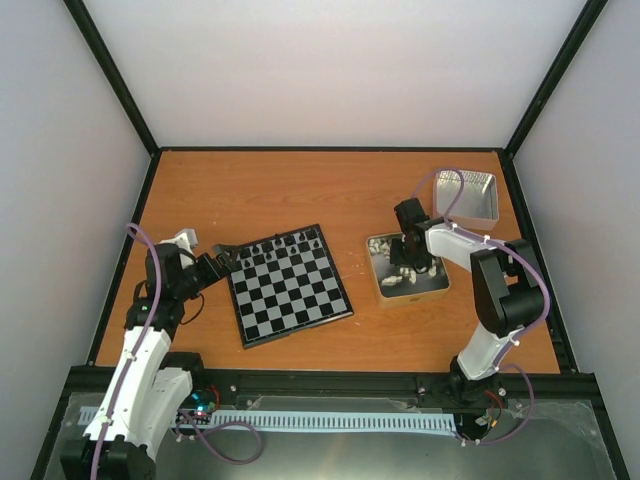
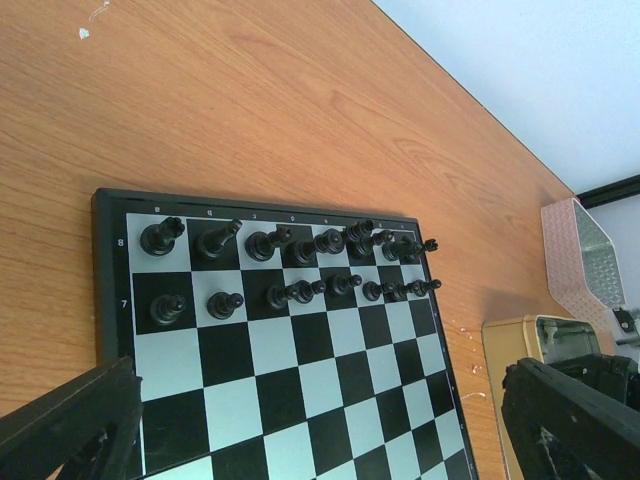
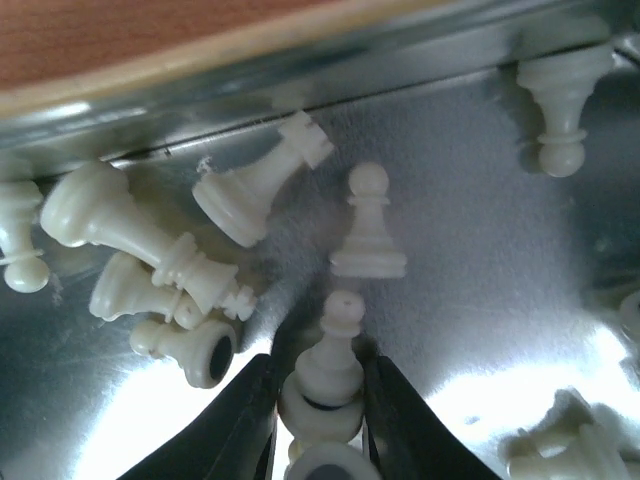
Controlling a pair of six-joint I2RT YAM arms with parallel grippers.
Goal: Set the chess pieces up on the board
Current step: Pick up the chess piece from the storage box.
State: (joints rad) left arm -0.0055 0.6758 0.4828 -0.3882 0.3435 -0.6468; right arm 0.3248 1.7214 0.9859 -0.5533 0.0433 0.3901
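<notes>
The board (image 1: 290, 285) lies between the arms, with black chessmen (image 2: 290, 265) filling its two far rows. White chess pieces (image 3: 130, 235) lie loose in a silver tin (image 1: 440, 285); among them are a tipped rook (image 3: 262, 180) and a pawn (image 3: 368, 225) lying on its side. My right gripper (image 3: 320, 385) reaches down into that tin. Its black fingers (image 3: 400, 420) press both sides of one white piece (image 3: 335, 350). My left gripper (image 2: 320, 440) hovers wide open at the board's far left corner, holding nothing.
A second, empty silver tin (image 1: 468, 195) stands tilted at the back right corner. Black frame rails and grey walls enclose the orange table (image 1: 250, 190). In the left wrist view the piece tin (image 2: 520, 345) sits just right of the board.
</notes>
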